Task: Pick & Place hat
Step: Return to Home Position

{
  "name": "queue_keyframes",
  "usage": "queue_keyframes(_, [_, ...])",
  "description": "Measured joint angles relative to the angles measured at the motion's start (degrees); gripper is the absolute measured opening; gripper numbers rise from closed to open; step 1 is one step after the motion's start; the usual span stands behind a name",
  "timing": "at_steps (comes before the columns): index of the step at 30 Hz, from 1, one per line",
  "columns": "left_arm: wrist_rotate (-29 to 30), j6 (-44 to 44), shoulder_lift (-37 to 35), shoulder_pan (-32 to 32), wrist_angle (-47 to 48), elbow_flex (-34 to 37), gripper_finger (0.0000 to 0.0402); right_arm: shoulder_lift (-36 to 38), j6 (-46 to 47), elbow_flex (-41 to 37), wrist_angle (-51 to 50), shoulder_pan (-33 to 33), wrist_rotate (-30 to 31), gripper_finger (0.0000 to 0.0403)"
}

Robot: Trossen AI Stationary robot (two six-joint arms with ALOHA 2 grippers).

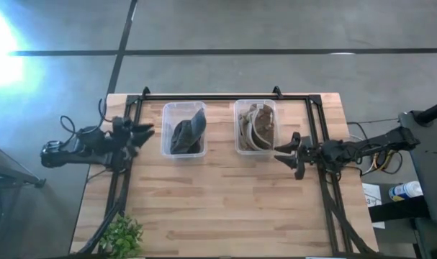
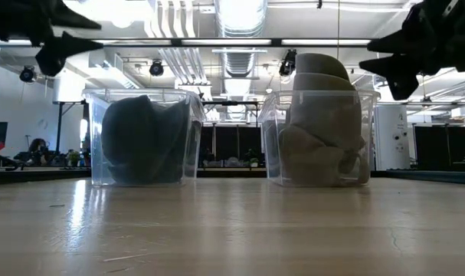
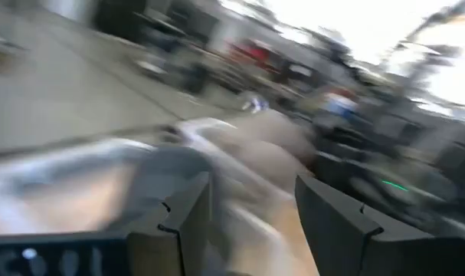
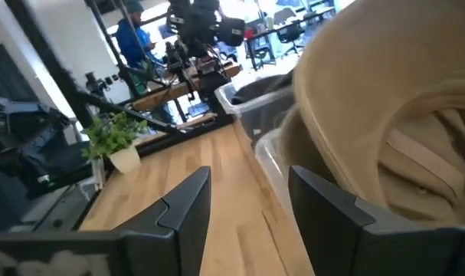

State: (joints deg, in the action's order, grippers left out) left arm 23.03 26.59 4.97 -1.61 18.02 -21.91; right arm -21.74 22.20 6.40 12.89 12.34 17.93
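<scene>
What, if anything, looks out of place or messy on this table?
The brown caps are heaped above the rim of the right bin, so the pile looks overfull. The dark caps sit inside the left bin. Nothing has spilled. The left arm's fingers and right arm's fingers hang open, empty.

This looks like a big robot lab or workshop, because a wooden table (image 1: 218, 201) with a black frame (image 1: 225, 96) stands on a grey floor (image 1: 276, 29), pipes (image 2: 236, 34) run under the high ceiling, and another work table (image 4: 167, 90), chairs (image 4: 289, 31) and a person in blue (image 4: 132, 38) show farther back.
</scene>
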Motion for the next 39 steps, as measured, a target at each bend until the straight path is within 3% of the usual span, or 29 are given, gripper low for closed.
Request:
queue_keyframes(4, [14.39, -0.88, 0.18, 0.00, -0.48, 1.99, 0.0184, -0.02, 1.20, -0.37, -0.25, -0.03, 4.15, 0.0171])
queue_keyframes(8, [21.90, -0.98, 0.24, 0.00, -0.18, 4.54, 0.0184, -0.10, 1.35, 1.29, -0.24, -0.02, 4.51, 0.0171])
queue_keyframes(20, [22.78, -0.84, 0.25, 0.00, -0.55, 15.98, 0.0184, -0.03, -1.04, 8.63, -2.46, 0.02, 3.98, 0.0171])
queue_keyframes(23, [21.98, -1.05, 1.98, 0.00, 0.02, 15.38, 0.0184, 0.05, -0.17, 10.60, -3.92, 0.02, 3.13, 0.0171])
queue_keyframes(26, [21.59, -0.96, 2.54, -0.02, -0.40, 14.56, 0.0184, 3.83, -5.99, 11.00, -9.45, 0.67, -1.79, 0.0171])
queue_keyframes(32, [21.61, -0.94, 2.63, 0.00, -0.24, 14.98, 0.0184, 15.83, -23.05, 4.32, -8.17, -0.19, -23.20, 0.0171])
queue_keyframes(39, [21.65, -0.81, 2.61, -0.02, -0.54, 15.56, 0.0184, 21.75, -21.04, -2.96, -6.87, -2.69, -25.95, 0.0171])
